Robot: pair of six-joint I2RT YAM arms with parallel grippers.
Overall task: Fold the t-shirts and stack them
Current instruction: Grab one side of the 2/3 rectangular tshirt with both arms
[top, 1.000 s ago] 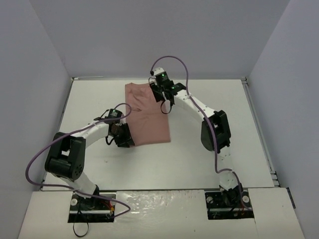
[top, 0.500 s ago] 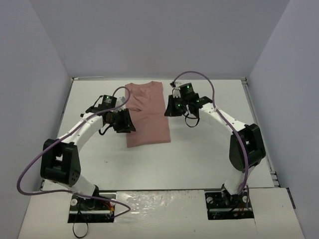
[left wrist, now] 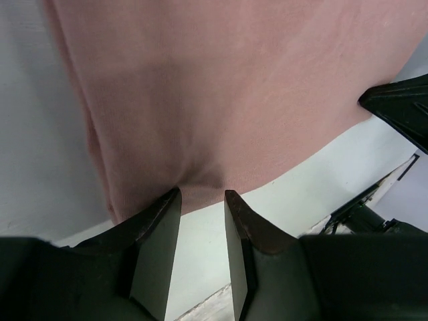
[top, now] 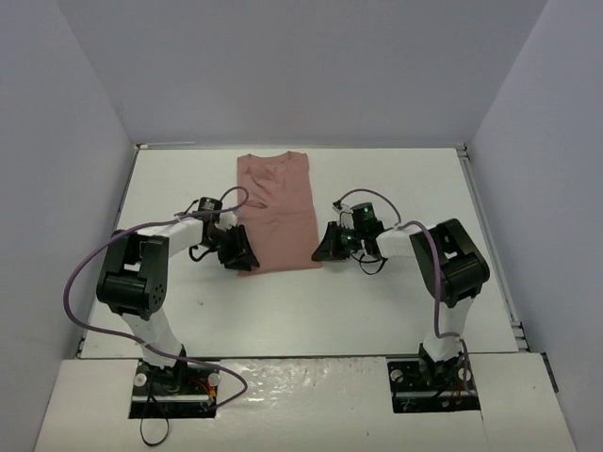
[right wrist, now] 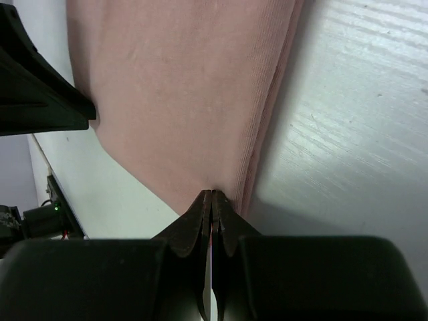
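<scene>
Over the last second the right arm has dropped back from the far part of the t-shirt (top: 275, 209) to its near hem. The shirt lies flat as a long narrow strip, collar at the far edge of the table (top: 396, 301), slightly left of the middle. The right gripper (right wrist: 211, 195) has snapped together on the hem's right corner, while the left gripper (left wrist: 202, 197) stands with its fingers apart astride the left corner, not yet pinching. The crosswise fold probably starts once the left closes too.
</scene>
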